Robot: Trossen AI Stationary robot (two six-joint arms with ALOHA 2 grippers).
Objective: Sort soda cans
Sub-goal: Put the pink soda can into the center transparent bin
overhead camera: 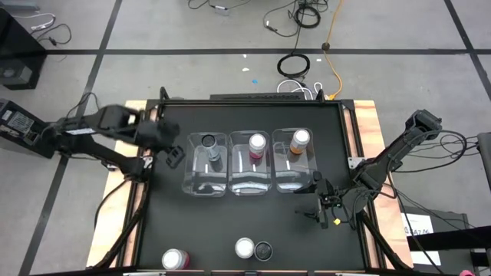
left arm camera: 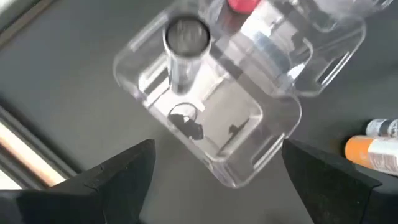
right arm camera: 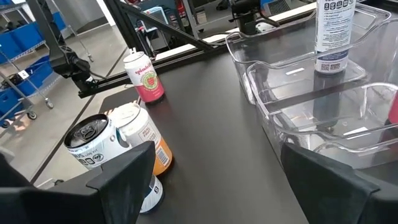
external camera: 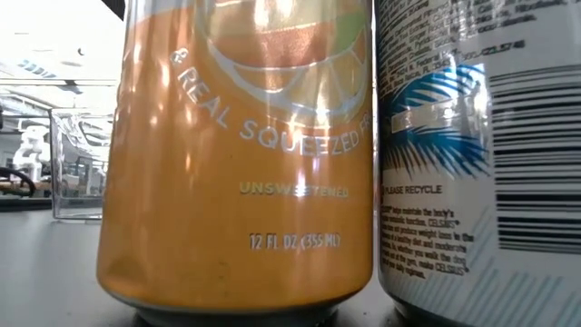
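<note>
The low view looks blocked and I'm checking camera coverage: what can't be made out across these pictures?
- Low view: orange can and white can hide both arms and most of the bins.
- Left wrist view: red can cut off by the top edge.

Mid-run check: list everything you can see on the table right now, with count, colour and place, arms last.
Bins: three, clear, side by side mid-table.
White can: one, upright in the left bin.
Pink can: one, in the middle bin.
Orange can: one, in the right bin.
Loose cans: three at the front edge; pink toward the left, orange and white close together at centre.
Table: black top.
Left gripper: open, beside the left bin.
Right gripper: open, right of the bins.
</note>
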